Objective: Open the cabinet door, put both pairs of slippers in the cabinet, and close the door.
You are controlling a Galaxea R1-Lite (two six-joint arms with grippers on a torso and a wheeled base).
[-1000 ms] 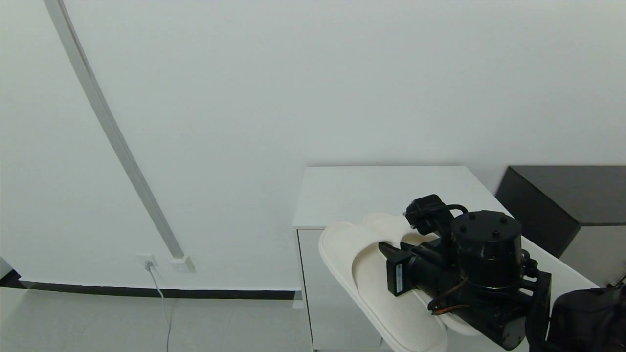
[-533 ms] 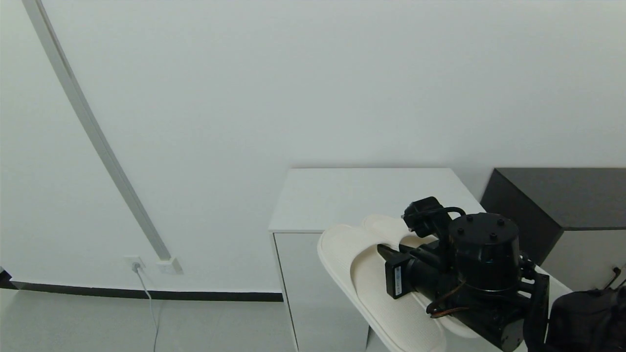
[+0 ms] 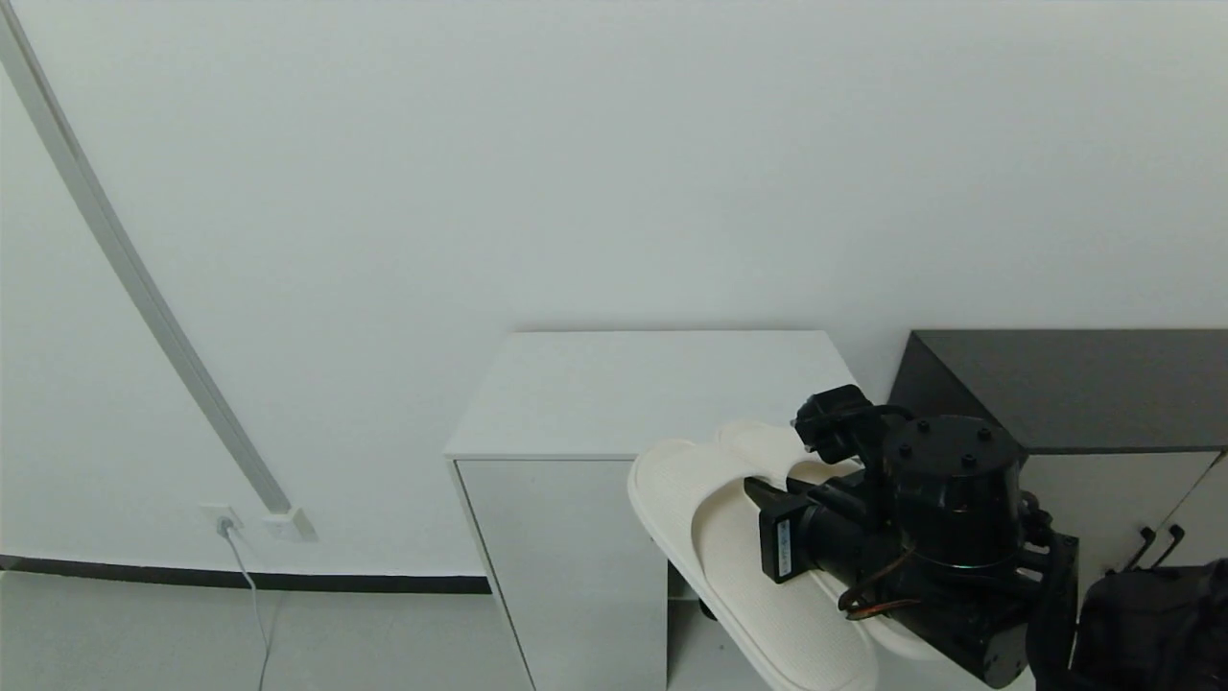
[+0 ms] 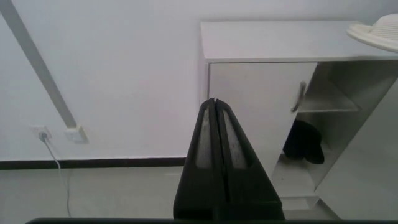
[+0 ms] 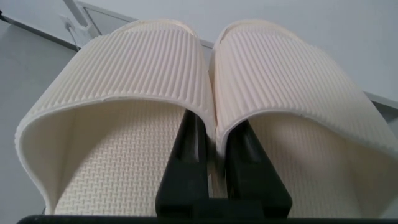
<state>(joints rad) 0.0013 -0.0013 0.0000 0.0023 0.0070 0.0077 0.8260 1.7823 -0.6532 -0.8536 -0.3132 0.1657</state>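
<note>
A pair of cream slippers [image 3: 729,537] hangs in front of the white cabinet [image 3: 633,393], held side by side by my right gripper [image 3: 767,485]. In the right wrist view the gripper [image 5: 214,155] is shut on the slippers' [image 5: 143,81] two adjoining inner edges. The cabinet door [image 4: 261,118] with the handle is shut; the section to its right stands open. Inside are a shelf [image 4: 329,102] and, below it, a dark item that looks like footwear [image 4: 305,142]. My left gripper [image 4: 214,107] is shut and empty, low in front of the door. A slipper toe [image 4: 379,31] shows above the cabinet top.
A dark-topped cabinet [image 3: 1055,384] with handles [image 3: 1156,542] stands right of the white one. On the wall to the left are a slanting cable duct [image 3: 125,269] and a socket [image 3: 223,523] with a cord running to the floor. Bare floor lies left of the cabinet.
The whole head view has shifted, so the cabinet sits further left in the picture and its open inside now shows. The right gripper still holds the slippers the same way.
</note>
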